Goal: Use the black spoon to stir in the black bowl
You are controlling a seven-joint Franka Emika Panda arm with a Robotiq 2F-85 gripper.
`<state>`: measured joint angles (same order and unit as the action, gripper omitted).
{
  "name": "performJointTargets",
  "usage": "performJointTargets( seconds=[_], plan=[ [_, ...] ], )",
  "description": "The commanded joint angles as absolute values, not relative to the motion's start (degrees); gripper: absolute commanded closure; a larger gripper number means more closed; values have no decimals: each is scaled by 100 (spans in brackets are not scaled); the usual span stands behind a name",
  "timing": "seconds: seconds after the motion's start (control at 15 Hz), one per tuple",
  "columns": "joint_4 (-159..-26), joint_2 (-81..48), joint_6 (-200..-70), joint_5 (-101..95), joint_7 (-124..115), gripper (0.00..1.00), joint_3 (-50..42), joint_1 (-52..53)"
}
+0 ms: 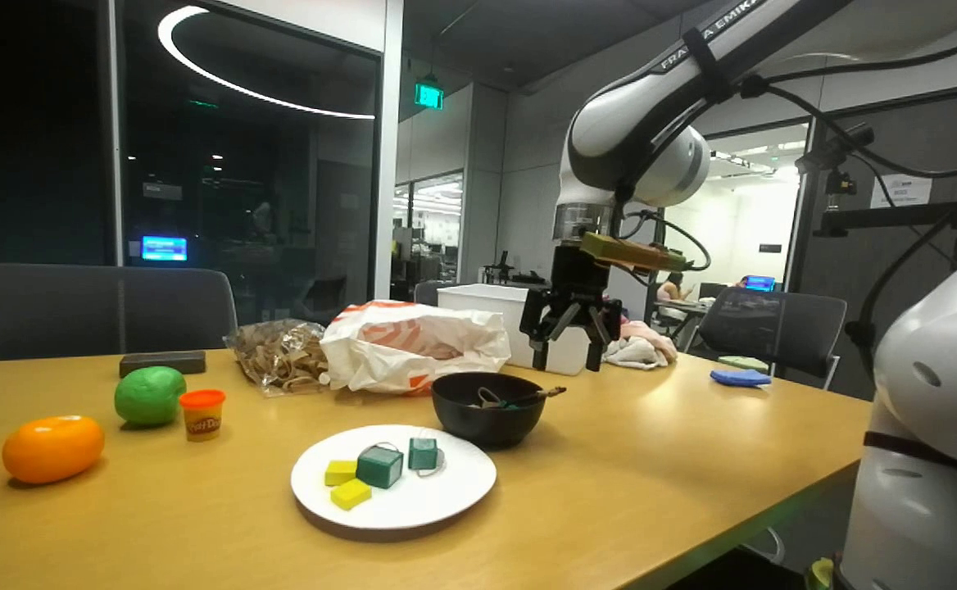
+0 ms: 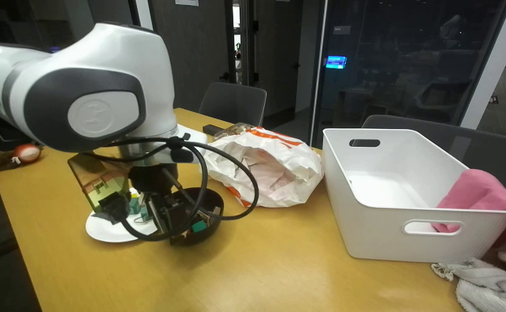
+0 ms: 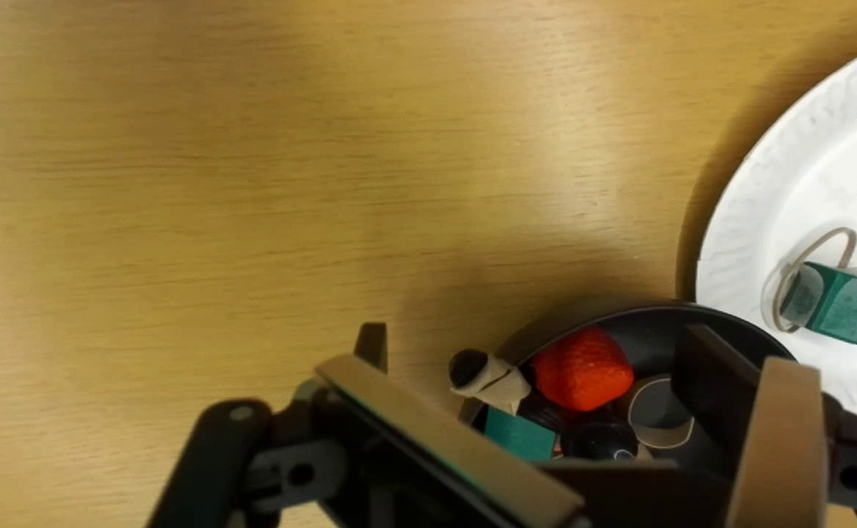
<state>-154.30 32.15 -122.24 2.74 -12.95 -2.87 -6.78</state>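
Observation:
The black bowl (image 1: 487, 422) stands on the table beside the white plate; it also shows in the wrist view (image 3: 652, 330) and, partly behind cables, in an exterior view (image 2: 214, 199). The black spoon (image 3: 601, 440) lies in it, with its tan-wrapped handle end sticking out over the rim; that end also shows in an exterior view (image 1: 555, 392). A red strawberry-like object (image 3: 582, 370), a green block (image 3: 518, 434) and a tan ring (image 3: 659, 412) are in the bowl. My gripper (image 1: 567, 357) is open and empty above the bowl, near the handle end, not touching it.
The white plate (image 1: 396, 512) holds green and yellow blocks. A white plastic bag (image 1: 421, 344) lies behind the bowl. A white bin (image 2: 409, 234) stands with pink cloth over its edge. A Play-Doh tub (image 1: 202, 416), a green fruit (image 1: 149, 396) and an orange fruit (image 1: 54, 449) sit farther off.

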Motion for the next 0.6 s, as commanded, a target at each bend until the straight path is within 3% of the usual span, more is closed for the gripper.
performJointTargets(
  seconds=[0.0, 0.53],
  plan=[
    [-15595, 3104, -12748, 715, -560, 0, -596, -513],
    [-15657, 2707, -13301, 973, 460, 0, -784, -348]
  ],
)
